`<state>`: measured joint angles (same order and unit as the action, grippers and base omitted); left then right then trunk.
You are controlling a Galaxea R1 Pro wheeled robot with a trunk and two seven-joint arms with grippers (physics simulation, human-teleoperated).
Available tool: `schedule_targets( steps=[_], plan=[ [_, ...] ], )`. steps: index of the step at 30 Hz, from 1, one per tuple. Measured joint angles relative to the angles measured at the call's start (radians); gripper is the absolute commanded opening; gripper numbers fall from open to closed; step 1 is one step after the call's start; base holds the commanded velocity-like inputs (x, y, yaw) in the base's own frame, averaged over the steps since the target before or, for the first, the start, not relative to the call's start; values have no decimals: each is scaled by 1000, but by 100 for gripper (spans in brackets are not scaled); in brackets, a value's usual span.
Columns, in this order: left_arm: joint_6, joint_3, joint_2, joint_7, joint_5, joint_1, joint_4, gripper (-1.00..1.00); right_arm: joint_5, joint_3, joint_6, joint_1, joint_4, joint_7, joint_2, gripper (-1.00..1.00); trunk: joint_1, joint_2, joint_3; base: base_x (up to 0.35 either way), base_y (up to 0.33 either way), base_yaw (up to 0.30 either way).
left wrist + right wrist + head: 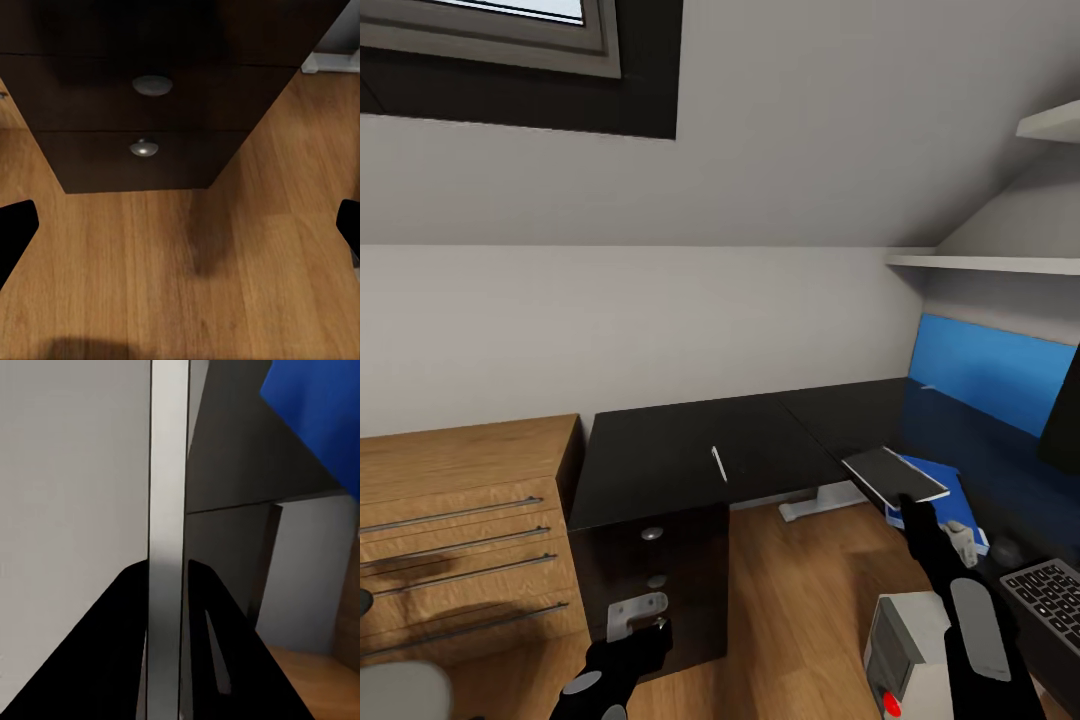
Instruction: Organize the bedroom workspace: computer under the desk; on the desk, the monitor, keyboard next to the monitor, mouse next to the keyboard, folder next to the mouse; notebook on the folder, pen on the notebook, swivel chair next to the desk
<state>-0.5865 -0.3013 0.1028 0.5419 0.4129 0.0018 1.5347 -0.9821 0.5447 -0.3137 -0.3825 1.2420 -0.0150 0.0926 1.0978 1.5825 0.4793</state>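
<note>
Right gripper (912,503) clamps the notebook (893,475) edge, holding it above the folder (940,492) on the tabletop (690,455). Pen (719,464) lies apart. Left gripper (180,232) released, near the floor.

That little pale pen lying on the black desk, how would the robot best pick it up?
Probably from straight above, pinching the pen across the middle of its thin shaft. It lies flat on the desk with bare surface all round, so nothing gets under it from the side. The open left gripper, low by the drawers, looks free; the right gripper holds the notebook.
</note>
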Motion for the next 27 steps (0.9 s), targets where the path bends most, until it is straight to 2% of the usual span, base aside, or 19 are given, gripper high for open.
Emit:
schedule_targets(
  steps=[1,3,5,7,10,15,27],
  plan=[
    [0,0,0,0,0,0,-1,100,-5,0,1,0,0,0,1,-100,0,0,0,0,0,0],
    [0,0,0,0,0,0,-4,100,-53,2,3,0,0,-2,1,-100,0,0,0,0,0,0],
    [0,0,0,-1,0,0,-5,100,-79,3,3,0,0,-2,1,-100,0,0,0,0,0,0],
    [0,0,0,-1,0,0,-6,100,-132,2,3,0,-1,-4,1,-100,0,0,0,0,0,0],
    [0,0,0,-1,0,0,-7,100,-174,2,3,0,-1,-5,1,-100,0,0,0,0,0,0],
    [0,-1,0,-1,0,0,-7,100,-204,3,5,0,-1,-5,-1,-100,0,0,0,0,0,0],
    [0,-2,0,-1,0,0,-8,100,-204,5,23,0,-1,-2,0,-100,0,0,0,0,0,0]
  ],
)
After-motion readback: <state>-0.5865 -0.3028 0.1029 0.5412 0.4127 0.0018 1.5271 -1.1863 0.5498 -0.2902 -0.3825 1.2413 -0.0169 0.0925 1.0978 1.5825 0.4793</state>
